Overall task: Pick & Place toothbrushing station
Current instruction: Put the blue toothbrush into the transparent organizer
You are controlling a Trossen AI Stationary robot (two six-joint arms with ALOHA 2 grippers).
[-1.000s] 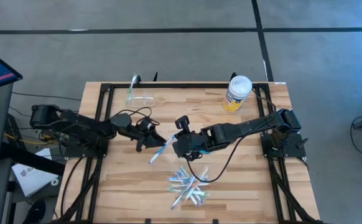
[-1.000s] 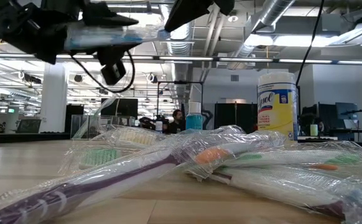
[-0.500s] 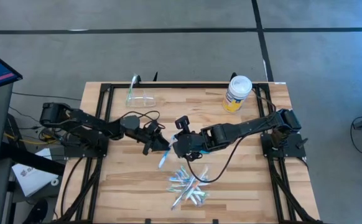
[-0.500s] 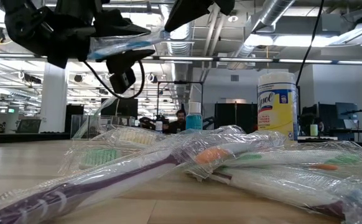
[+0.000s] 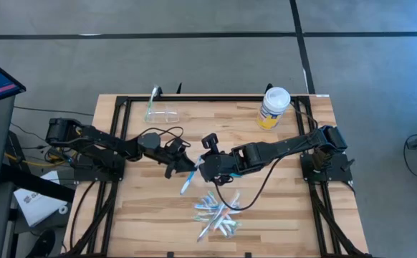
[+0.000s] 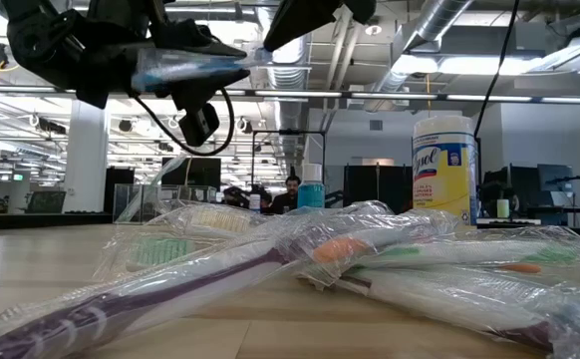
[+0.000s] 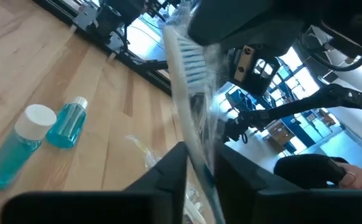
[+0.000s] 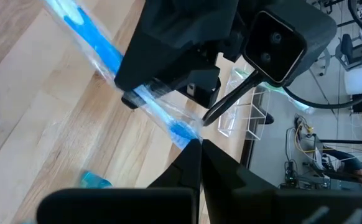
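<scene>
Two pincers meet above the middle of the tabletop [image 5: 144,215], and one wrapped blue toothbrush [image 5: 188,178] is between them. The right pincer [image 8: 193,144] is pressed together on the bristle end of the wrapper, while the left pincer [image 7: 201,167] is closing around the handle, its fingers [image 7: 168,171] on both sides of the plastic. This looks like a handover, so that the brush can be turned for dropping handle-first. The clear cup [image 5: 164,112] stands near the far edge, on the left arm's side, which would explain the pass. More wrapped toothbrushes [image 5: 216,213] lie heaped near the front edge. A small blue bottle [image 7: 66,123] stands on the wood.
</scene>
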